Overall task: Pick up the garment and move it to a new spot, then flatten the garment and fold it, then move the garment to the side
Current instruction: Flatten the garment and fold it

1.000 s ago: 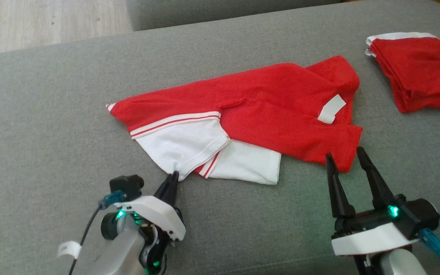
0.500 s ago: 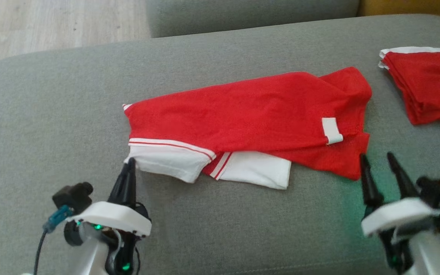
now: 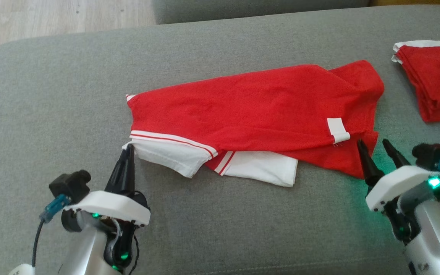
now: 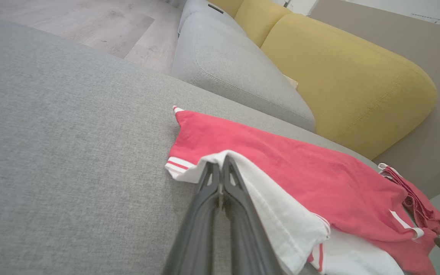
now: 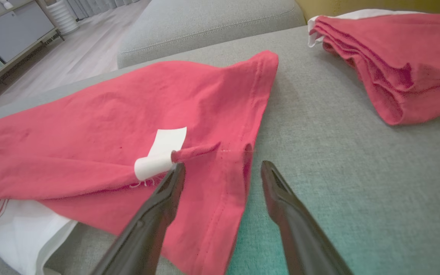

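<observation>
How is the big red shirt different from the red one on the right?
The spread garment lies long on the grey cushion; the folded garment is a small neat stack. The left gripper pinches the spread garment's white part; the folded garment lies free. The spread garment shows much white, the folded garment just a white edge. Both are red with white.

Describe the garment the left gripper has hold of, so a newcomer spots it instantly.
On the wide grey seat cushion, look mid-surface: the red shirt lies spread lengthwise, its white sleeve pinched by the left gripper. Unlike the folded red pile at the right edge, it is loosely laid, with red-striped white sleeves and a white tag.
</observation>
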You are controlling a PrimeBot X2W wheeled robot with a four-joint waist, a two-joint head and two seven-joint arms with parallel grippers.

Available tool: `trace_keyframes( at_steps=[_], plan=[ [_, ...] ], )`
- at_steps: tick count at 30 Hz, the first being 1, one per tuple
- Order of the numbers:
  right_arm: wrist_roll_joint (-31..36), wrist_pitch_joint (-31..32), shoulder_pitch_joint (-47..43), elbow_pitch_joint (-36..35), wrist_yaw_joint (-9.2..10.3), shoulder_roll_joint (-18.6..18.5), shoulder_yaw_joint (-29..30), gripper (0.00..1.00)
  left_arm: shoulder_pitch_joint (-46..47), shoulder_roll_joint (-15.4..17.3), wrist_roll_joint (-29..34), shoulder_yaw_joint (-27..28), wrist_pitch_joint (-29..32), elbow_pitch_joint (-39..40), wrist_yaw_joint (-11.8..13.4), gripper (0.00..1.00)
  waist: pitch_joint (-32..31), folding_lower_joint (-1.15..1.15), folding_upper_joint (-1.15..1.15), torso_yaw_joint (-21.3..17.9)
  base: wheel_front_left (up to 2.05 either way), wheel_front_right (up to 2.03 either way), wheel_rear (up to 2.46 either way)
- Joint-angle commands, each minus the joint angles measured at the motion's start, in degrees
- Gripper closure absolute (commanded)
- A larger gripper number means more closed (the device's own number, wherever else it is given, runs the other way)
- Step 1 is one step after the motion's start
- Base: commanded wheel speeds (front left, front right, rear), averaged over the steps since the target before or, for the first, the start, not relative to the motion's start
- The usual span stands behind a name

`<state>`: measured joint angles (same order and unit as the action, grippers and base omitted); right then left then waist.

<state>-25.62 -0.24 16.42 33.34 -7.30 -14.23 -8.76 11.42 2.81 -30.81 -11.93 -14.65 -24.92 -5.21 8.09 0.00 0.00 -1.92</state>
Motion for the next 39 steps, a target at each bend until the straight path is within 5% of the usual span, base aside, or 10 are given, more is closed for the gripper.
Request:
trace_keyframes(
  at_steps=[1,6,9,12,14,15,25,32,39],
  plan=[
    [-0.65,-0.66,3.01,-0.58,-0.19,-1.47,-1.67,0.0,2.56,0.45,0.55,2.23,-0.35,1.72,-0.5,1.0,0.23,0.0,0.0,0.18,0.0,0.0,0.0],
    [-1.97,-1.8,5.67,3.24,-0.19,-1.74,-4.21,0.0,3.04,0.33,0.96,2.49,-0.35,1.47,-0.8,1.0,0.64,0.0,0.0,0.78,0.0,0.0,0.0],
    [-3.09,-2.51,6.8,5.29,-0.19,-1.8,-5.41,0.17,3.31,0.28,1.17,2.62,-0.35,1.38,-0.94,1.0,0.84,0.0,0.0,1.1,0.0,0.0,0.0],
    [-4.2,-3.1,7.63,7.35,-0.19,-1.88,-6.55,0.56,3.53,0.23,1.27,2.76,-0.35,1.26,-1.05,1.0,1.01,0.0,0.0,1.31,0.0,0.0,0.0],
    [-4.78,-3.68,8.18,8.47,-0.19,-2.05,-7.37,0.94,3.67,0.21,1.3,2.92,-0.35,1.21,-1.11,1.0,1.13,0.0,0.0,1.34,0.0,0.0,0.0],
    [-4.88,-4.44,8.48,8.87,-0.19,-2.22,-7.69,1.0,3.73,0.2,1.34,2.99,-0.35,1.18,-1.14,1.0,1.16,0.0,0.0,1.32,0.0,0.0,0.0],
    [-4.96,-13.35,12.45,4.11,-0.19,-6.13,-8.2,1.0,8.49,0.11,-6.38,5.27,0.18,6.94,-1.98,1.0,-1.25,0.0,0.0,0.63,0.0,0.0,0.0],
    [-4.03,-12.06,22.87,-6.67,-0.19,-10.1,-5.96,1.0,28.07,1.3,-10.11,6.91,8.38,10.15,0.35,1.0,0.88,0.0,0.0,0.84,0.0,0.0,0.0],
    [-2.06,-6.3,37.6,-10.91,-0.19,-12.18,-6.96,1.0,48.6,0.89,-12.2,7.22,12.85,3.78,3.1,1.0,6.71,0.0,0.0,1.05,0.0,0.0,0.0]
  ],
)
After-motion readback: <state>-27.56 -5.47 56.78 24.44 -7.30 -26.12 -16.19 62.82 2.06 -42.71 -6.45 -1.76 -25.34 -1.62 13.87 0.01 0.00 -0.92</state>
